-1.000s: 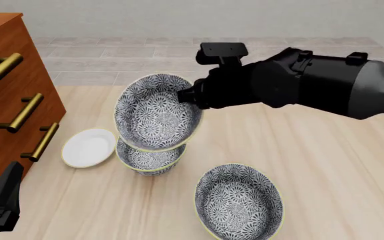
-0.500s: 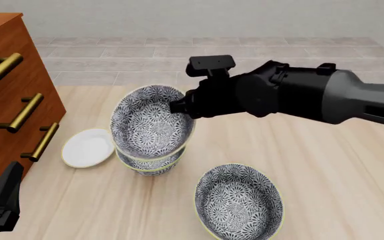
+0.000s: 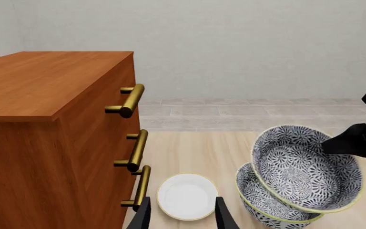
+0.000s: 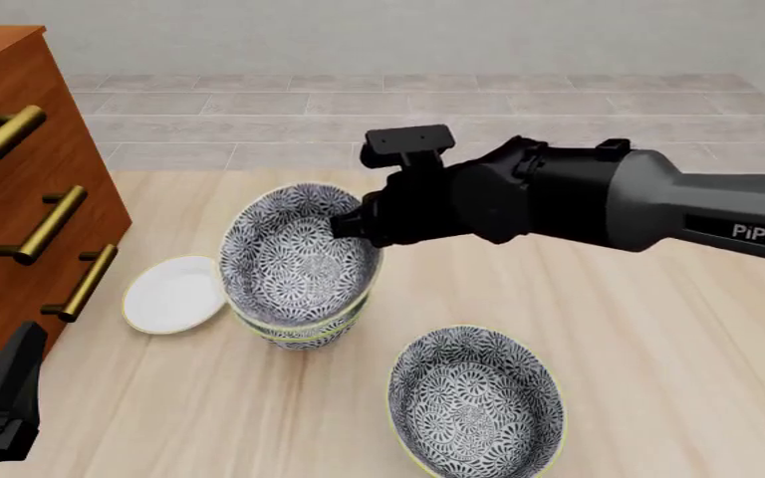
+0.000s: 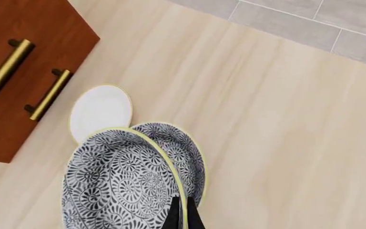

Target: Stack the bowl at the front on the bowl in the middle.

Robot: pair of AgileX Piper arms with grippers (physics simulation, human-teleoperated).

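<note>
Pale wooden table [image 4: 648, 329], right hand [image 4: 346, 221] pinching tilted front bowl [image 4: 296, 261] over middle bowl [image 4: 306, 327].

Three patterned bowls [image 4: 300, 254] [image 4: 290, 329] [image 4: 478, 401], one white dish [image 4: 176, 295], one wooden dresser [image 4: 17, 189].

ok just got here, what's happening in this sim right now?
The right gripper is shut on the rim of a deep navy-and-white floral bowl, holding it tilted over a matching floral bowl on the wooden table; it is not yet nested or released. A third floral bowl sits nearer the front, and a small white dish beside the wooden dresser. The left gripper is open and idle.
</note>
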